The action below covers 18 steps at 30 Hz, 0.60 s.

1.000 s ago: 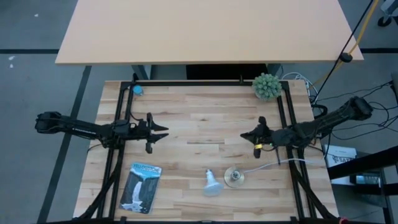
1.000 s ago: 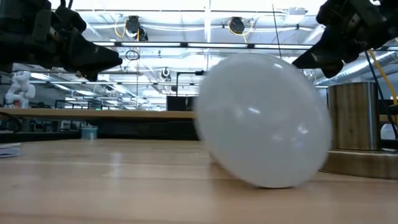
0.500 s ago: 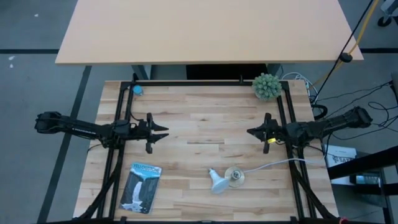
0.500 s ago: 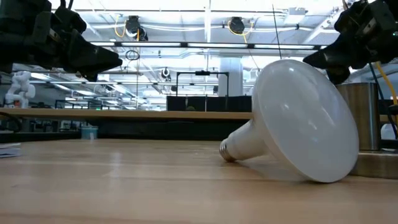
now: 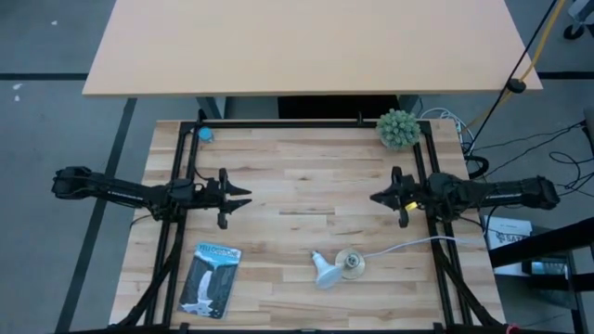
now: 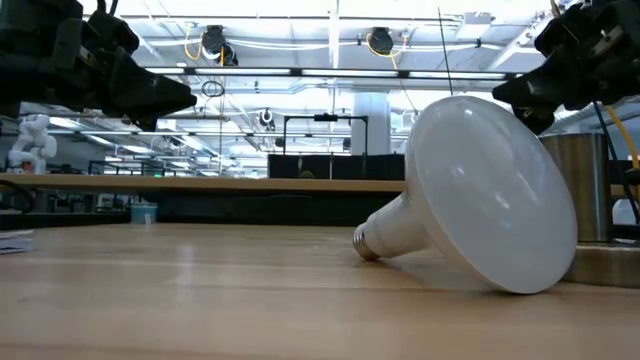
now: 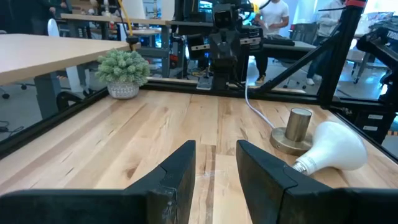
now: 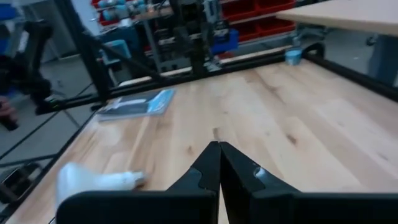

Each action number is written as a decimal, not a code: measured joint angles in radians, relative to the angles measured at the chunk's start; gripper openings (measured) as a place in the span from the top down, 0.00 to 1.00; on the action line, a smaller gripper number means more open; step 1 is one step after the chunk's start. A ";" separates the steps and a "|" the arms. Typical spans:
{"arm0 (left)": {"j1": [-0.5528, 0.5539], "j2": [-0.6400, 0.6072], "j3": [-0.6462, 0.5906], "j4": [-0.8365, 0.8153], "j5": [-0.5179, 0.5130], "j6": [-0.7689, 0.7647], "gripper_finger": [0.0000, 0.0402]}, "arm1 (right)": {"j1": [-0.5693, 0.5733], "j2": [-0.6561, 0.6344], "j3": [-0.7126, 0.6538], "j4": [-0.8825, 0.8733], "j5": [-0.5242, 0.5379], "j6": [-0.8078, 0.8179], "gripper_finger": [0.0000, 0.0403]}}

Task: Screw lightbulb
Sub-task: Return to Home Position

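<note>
The white lightbulb [image 5: 322, 271] lies on its side on the wooden table near the front edge, its neck toward the table's far left. Its globe is beside the round socket base [image 5: 351, 263]. It also shows in the low view [image 6: 480, 195], the left wrist view [image 7: 333, 146] and the right wrist view [image 8: 93, 177]. My left gripper [image 5: 243, 198] hovers open and empty at the table's left middle. My right gripper [image 5: 374, 198] is shut and empty at the right middle, farther back than the bulb.
A white cord [image 5: 408, 246] runs from the socket base toward the table's right edge. A potted plant [image 5: 397, 128] stands at the far right corner. A blue-and-white packet [image 5: 212, 276] lies at the near left. Black frame rails [image 5: 422, 158] border the table.
My right gripper has drawn back toward the table's right edge, away from the bulb. The lightbulb has rolled and turned on the table, ending on its side next to the socket base with its neck showing. It has lain still for the last half second.
</note>
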 joint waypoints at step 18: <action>0.002 -0.128 0.000 -0.051 -0.057 0.012 0.70 | 0.016 -0.311 -0.111 0.016 -0.066 -0.034 1.00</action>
